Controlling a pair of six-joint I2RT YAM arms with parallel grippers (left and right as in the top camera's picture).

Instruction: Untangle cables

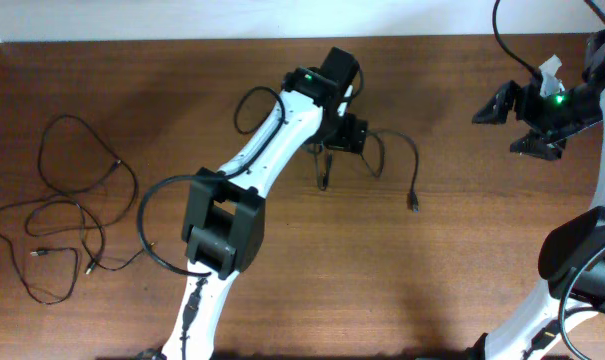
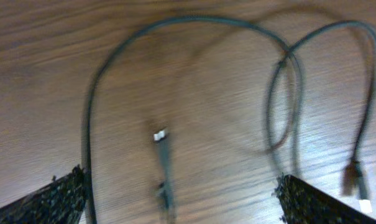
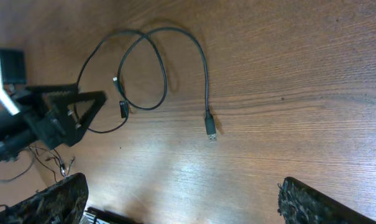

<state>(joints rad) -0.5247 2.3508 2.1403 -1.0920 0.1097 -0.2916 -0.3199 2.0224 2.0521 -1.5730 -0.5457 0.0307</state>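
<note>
Near the middle of the back edge of the brown wooden surface [image 1: 462, 280], the left end effector [image 2: 180, 186] hovers with its fingers wide apart over a thin black cable [image 3: 205, 74] that crosses itself in a small loop. The right end effector [image 3: 183, 183], likewise spread and empty, hangs by the back right corner. A looser tangle of thin black cables [image 1: 72, 205] lies by the left edge. If the left one closes where the strands cross, I reckon it pinches both and draws the loop tighter. The silver-tipped plug [image 3: 210, 129] could snag too.
</note>
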